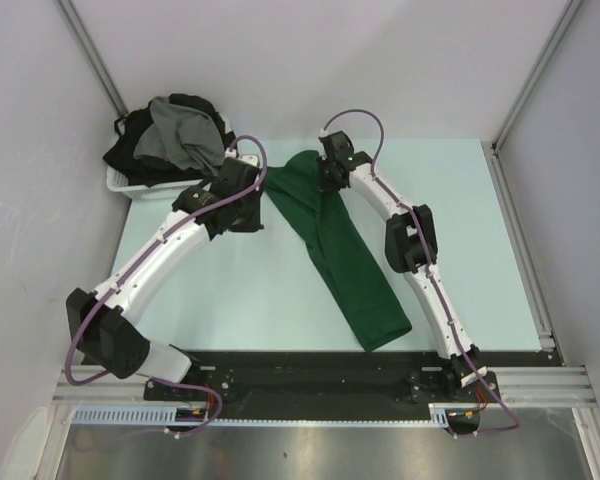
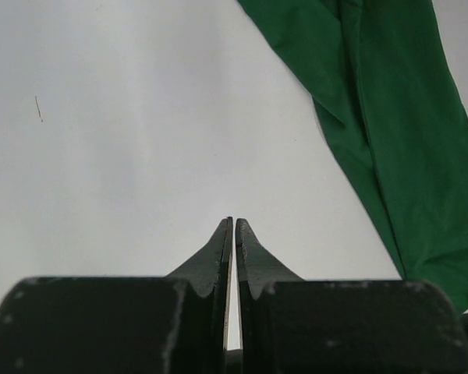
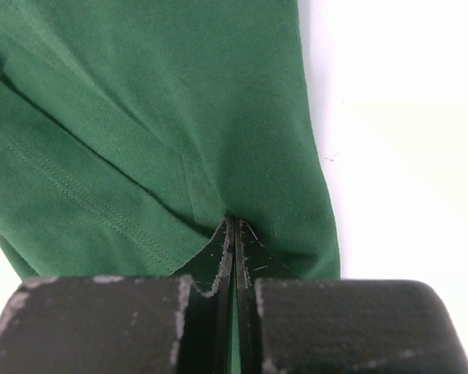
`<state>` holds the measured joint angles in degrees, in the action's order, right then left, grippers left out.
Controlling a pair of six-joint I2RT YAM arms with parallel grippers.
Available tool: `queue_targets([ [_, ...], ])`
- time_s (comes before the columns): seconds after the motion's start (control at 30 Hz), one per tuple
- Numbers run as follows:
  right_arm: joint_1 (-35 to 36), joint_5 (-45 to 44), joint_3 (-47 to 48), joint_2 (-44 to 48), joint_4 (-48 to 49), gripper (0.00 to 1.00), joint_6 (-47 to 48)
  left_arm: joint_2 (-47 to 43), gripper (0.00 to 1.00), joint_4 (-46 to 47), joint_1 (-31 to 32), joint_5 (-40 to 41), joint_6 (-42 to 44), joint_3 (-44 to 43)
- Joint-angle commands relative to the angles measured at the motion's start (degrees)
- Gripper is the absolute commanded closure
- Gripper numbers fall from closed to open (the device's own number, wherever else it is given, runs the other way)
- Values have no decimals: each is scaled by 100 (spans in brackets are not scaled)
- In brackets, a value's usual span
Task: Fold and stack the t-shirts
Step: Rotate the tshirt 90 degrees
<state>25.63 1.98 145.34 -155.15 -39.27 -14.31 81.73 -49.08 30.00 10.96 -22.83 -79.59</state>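
A dark green t-shirt (image 1: 350,265) lies bunched in a long diagonal strip on the pale table, running from the far middle toward the near right. My right gripper (image 1: 326,178) is at its far end, shut on a fold of the green t-shirt (image 3: 164,117); in the right wrist view (image 3: 234,220) green cloth shows between the jaws. My left gripper (image 1: 252,215) hovers just left of the shirt. In the left wrist view (image 2: 234,222) it is shut with nothing in it, over bare table, with the green shirt (image 2: 398,132) off to its right.
A white basket (image 1: 130,185) stands at the far left corner, with a grey t-shirt (image 1: 180,140) heaped over black ones (image 1: 130,150). Grey walls close in on both sides. A black rail (image 1: 310,375) runs along the near edge between the arm bases.
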Motion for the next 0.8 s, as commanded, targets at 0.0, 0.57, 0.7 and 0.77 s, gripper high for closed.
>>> queue_targets([
  [0.0,-418,-1050,30,-437,-345,100,288,18,93,-49,50,11,147,-215],
  [0.57,-1077,-1261,-392,-253,-318,100,297,106,94,-23,103,-77,165,-56],
  [0.7,-1086,-1349,-514,-165,-415,100,209,246,94,-49,155,-103,191,-232],
  [0.77,-1130,-1367,-594,-112,-459,100,113,325,94,-67,182,-94,200,-346],
])
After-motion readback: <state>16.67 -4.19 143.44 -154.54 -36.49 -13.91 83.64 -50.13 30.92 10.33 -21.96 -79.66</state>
